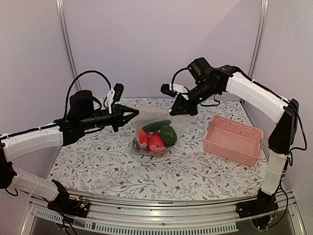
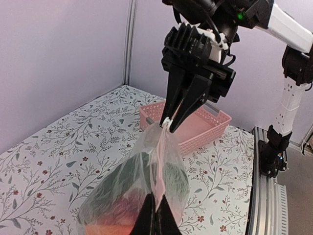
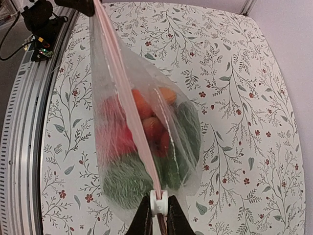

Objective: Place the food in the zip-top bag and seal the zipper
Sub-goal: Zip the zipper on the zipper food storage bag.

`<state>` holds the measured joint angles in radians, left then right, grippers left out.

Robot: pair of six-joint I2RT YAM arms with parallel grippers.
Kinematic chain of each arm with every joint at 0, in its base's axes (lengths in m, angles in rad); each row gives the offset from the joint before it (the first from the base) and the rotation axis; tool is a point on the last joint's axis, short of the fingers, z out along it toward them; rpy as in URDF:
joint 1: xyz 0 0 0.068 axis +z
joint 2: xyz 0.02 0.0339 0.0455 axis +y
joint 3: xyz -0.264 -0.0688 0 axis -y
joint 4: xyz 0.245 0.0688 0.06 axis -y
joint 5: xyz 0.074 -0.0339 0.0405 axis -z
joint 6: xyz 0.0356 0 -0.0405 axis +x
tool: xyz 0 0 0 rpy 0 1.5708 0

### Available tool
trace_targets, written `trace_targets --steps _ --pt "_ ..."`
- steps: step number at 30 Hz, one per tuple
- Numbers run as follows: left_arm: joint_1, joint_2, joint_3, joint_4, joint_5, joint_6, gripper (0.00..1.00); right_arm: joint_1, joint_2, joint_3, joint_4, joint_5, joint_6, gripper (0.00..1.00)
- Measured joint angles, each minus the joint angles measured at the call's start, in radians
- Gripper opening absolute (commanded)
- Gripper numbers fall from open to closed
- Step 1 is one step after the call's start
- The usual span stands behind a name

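At the near end of the bag's mouth, the left gripper [image 2: 155,216] is clenched, its 2 dark fingers pinched flat on the zipper [image 2: 160,156]. Partway along it, the right gripper [image 2: 169,121] is also clamped, its 2 fingertips nipping a small white slider [image 3: 159,200] that sits on the strip. Between the 2 claws the zipper [image 3: 126,90] runs straight and taut, a thin whitish-pink line along the top edge.

Below that line hangs the zip-top bag [image 1: 141,119], clear and crinkled, bulging downward with the food inside. Seen from above, a long green cucumber [image 1: 156,126] lies across the top of the load, a rounder green piece [image 1: 169,135] sits under it to the right, a red piece [image 1: 156,143] lies at the bottom, and an orange-red piece [image 1: 142,138] is on the left. Whether the bag's bottom rests on the table [image 1: 98,161] or hangs just above it cannot be told.

Well apart to the right, a pink basket [image 1: 234,139] stands on the floral tabletop.
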<state>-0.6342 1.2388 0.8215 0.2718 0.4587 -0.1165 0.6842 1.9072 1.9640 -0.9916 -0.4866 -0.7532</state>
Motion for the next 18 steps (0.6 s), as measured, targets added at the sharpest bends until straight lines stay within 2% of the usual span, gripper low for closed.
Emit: trace_targets --steps 10,18 --pt "0.021 -0.005 -0.003 0.0 0.006 -0.002 0.0 -0.093 -0.073 -0.134 -0.016 0.0 -0.023 0.09" --pt "0.03 -0.005 -0.01 0.009 0.013 -0.009 0.0 -0.141 -0.1 -0.18 -0.022 0.0 -0.03 0.1"
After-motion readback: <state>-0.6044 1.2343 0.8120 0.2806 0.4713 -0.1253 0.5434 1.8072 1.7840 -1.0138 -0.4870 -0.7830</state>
